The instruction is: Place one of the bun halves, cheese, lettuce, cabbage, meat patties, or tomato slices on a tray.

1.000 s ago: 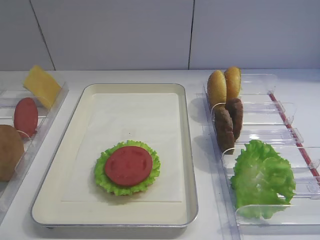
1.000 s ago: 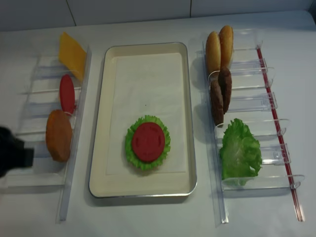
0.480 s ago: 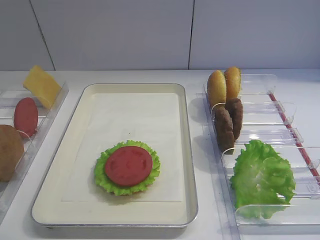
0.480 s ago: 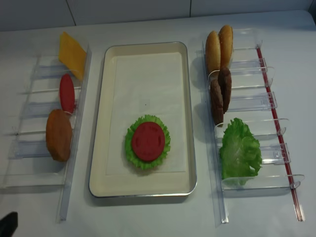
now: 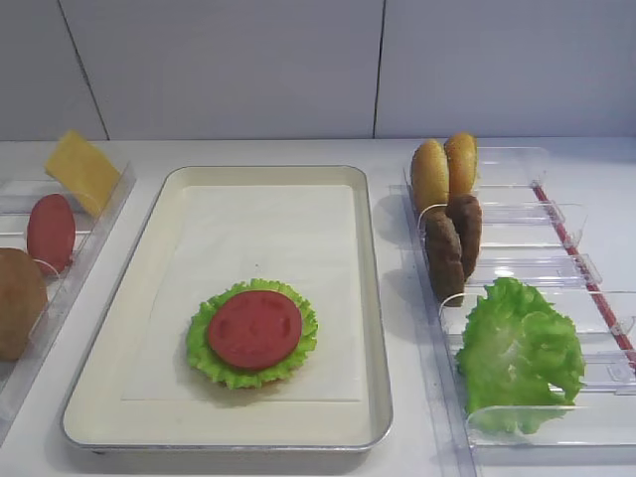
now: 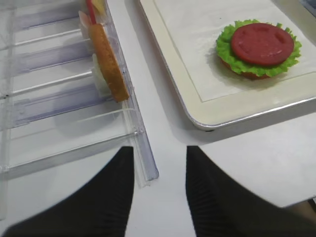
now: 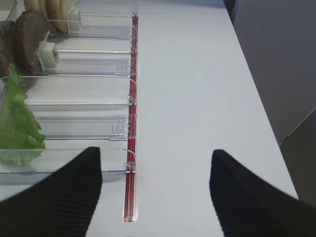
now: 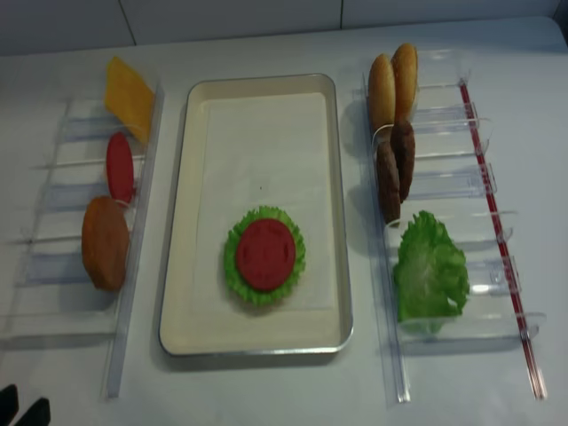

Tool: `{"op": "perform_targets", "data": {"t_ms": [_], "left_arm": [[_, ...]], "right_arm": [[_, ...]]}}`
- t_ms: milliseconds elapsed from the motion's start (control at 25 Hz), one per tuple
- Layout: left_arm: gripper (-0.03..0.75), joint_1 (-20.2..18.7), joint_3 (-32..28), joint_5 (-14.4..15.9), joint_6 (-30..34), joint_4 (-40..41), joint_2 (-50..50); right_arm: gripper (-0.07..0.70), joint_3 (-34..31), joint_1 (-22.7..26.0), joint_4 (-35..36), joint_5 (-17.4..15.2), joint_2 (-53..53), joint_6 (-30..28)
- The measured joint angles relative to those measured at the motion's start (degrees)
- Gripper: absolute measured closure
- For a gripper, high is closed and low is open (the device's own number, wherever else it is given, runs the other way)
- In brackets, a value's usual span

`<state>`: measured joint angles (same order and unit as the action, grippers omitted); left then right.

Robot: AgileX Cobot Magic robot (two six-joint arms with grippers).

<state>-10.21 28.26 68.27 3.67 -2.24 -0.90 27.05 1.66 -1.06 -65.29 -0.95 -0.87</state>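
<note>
The cream tray holds a tomato slice lying on lettuce. In the left rack stand a yellow cheese slice, another tomato slice and a bun half. The right rack carries two bun halves, two meat patties and a lettuce leaf. No cabbage shows. My left gripper is open and empty, well above the table at the near left corner beside the left rack's end. My right gripper is open and empty over bare table, right of the right rack.
Clear plastic racks with dividers flank the tray: the left rack and the right rack, which has a red strip along its outer side. A white wall stands behind the table.
The left gripper has drawn back from beside the bun half in the left rack to the near left corner of the table. The food has not moved.
</note>
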Motion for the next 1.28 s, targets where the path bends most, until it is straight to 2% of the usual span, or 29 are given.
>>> {"op": "perform_targets", "data": {"t_ms": [360,640,1280], "left_arm": [[0.452,0.1,0.0,-0.1,0.1,-0.1,-0.1],[0.452,6.8,0.0,-0.1,0.1,-0.1,-0.1],[0.452,6.9,0.0,-0.1,0.1,-0.1,-0.1]], "right_arm": [[0.16,0.0,0.0,0.0,0.0,0.0,0.2],[0.16,0.0,0.0,0.0,0.0,0.0,0.2],[0.16,0.0,0.0,0.0,0.0,0.0,0.2]]}}
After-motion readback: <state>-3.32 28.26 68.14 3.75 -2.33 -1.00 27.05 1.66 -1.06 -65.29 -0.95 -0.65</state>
